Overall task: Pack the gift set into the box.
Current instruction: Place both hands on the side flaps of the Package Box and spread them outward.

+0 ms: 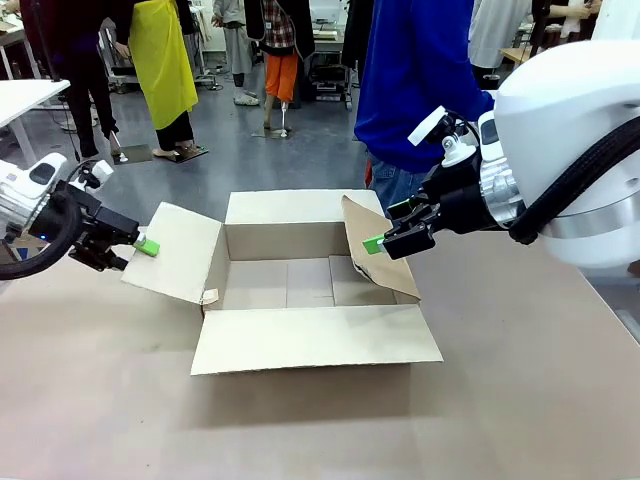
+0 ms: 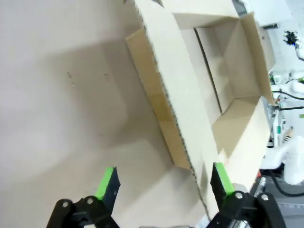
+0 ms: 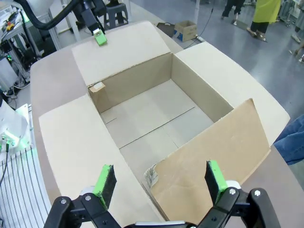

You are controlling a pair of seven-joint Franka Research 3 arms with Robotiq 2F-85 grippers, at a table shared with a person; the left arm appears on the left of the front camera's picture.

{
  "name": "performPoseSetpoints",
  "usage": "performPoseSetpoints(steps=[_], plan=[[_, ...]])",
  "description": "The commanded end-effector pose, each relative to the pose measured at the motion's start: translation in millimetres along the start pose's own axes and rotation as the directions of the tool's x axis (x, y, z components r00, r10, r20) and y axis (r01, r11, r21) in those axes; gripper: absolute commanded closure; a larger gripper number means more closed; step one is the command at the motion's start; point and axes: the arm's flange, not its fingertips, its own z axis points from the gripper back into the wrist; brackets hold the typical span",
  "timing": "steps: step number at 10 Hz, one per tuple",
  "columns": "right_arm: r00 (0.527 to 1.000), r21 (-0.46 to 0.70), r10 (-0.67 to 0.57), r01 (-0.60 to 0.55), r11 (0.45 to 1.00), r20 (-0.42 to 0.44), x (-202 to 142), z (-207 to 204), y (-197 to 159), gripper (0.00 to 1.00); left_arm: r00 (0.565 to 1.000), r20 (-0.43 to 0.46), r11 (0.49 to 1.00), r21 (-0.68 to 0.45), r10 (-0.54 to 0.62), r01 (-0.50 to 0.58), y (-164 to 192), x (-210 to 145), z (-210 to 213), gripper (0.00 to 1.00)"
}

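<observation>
The box (image 1: pixel 300 340) stands open in the middle of the table, its inside (image 3: pixel 152 114) bare. Its left flap (image 1: pixel 175 250) lies spread outward, and my left gripper (image 1: pixel 135 243) is at that flap's outer edge, open. In the left wrist view the flap's edge (image 2: pixel 164 95) runs up between the spread fingers of the left gripper (image 2: pixel 164 183). The right flap (image 1: pixel 395 275) tilts upward. My right gripper (image 1: pixel 388 228) hovers open at its top edge, and the flap (image 3: pixel 213 147) lies just beyond the right gripper (image 3: pixel 159 178). The gift set is out of view.
A person in a blue top (image 1: pixel 420 70) stands at the far side, right behind the box. The front flap (image 1: pixel 320 345) lies flat toward me. Brown table surface (image 1: pixel 520 400) stretches around the box. A small cardboard box (image 3: pixel 186 29) sits on the floor beyond.
</observation>
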Motion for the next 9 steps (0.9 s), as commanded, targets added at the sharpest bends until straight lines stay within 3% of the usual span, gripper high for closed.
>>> performPoseSetpoints(steps=[1, 3, 4, 6, 7, 9], plan=[[1.000, -0.022, -0.004, 0.003, 1.000, -0.008, 4, 3, 0, 0.00, 0.998, 0.044, 0.993, 0.111, 0.040, -0.045, -30, 8, 1, 0.00], [1.000, 0.000, 0.001, -0.001, 1.000, 0.001, 0, 0, 0, 0.00, 0.998, 0.044, 0.993, 0.111, 0.040, -0.045, -30, 8, 1, 0.00], [0.992, -0.006, 0.006, -0.007, 1.000, -0.123, 36, -14, 4, 0.00, 0.998, 0.044, 0.993, 0.111, 0.040, -0.045, -30, 8, 1, 0.00], [0.932, -0.067, -0.016, -0.009, 0.998, -0.363, 111, -24, 16, 0.00, 0.998, 0.044, 0.993, 0.111, 0.040, -0.045, -30, 8, 1, 0.00], [0.893, -0.099, -0.068, 0.026, 0.995, -0.445, 133, -27, 18, 0.00, 0.998, 0.044, 0.993, 0.111, 0.040, -0.045, -30, 8, 1, 0.00], [0.770, -0.220, -0.185, 0.059, 0.974, -0.610, 168, -48, 29, 0.00, 0.998, 0.044, 0.993, 0.111, 0.040, -0.045, -30, 8, 1, 0.00]])
